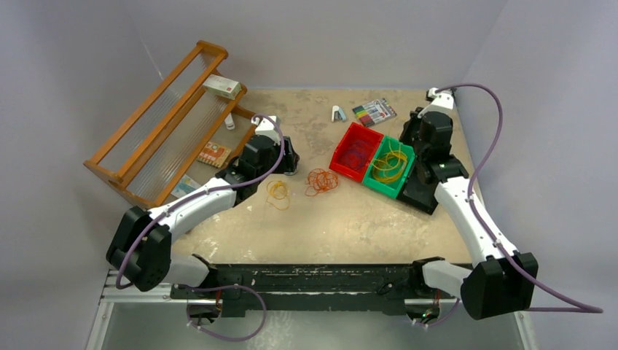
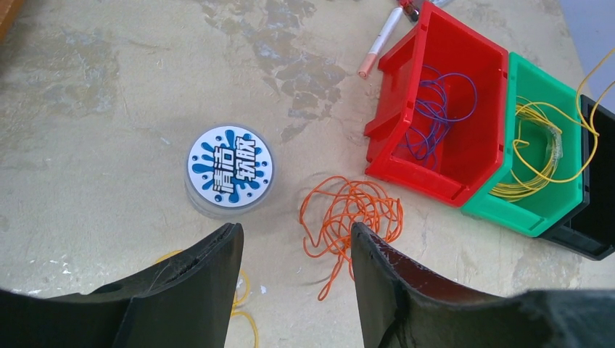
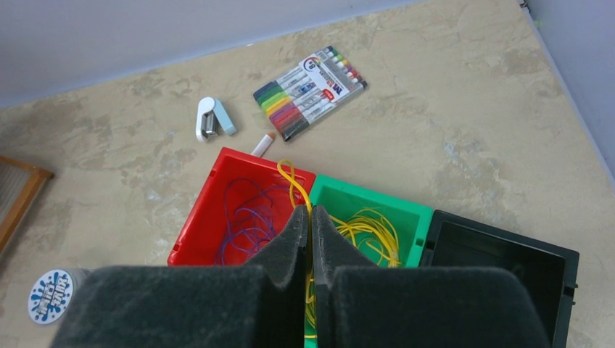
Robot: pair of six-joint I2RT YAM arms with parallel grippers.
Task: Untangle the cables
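Right wrist view: right end effector (image 3: 310,212) pinches yellow cable (image 3: 373,226); lower into green bin (image 3: 370,194) first. Left end effector (image 2: 296,232) open.

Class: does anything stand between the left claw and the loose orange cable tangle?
Nothing visible does. The open left claw faces the orange tangle directly; the round tub and red bin sit to either side.

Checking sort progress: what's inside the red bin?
Only a purple cable tangle shows inside the red bin. In the left wrist view its near wall hides some floor; in the right wrist view the right pincer, shut on a yellow cable, covers a corner.
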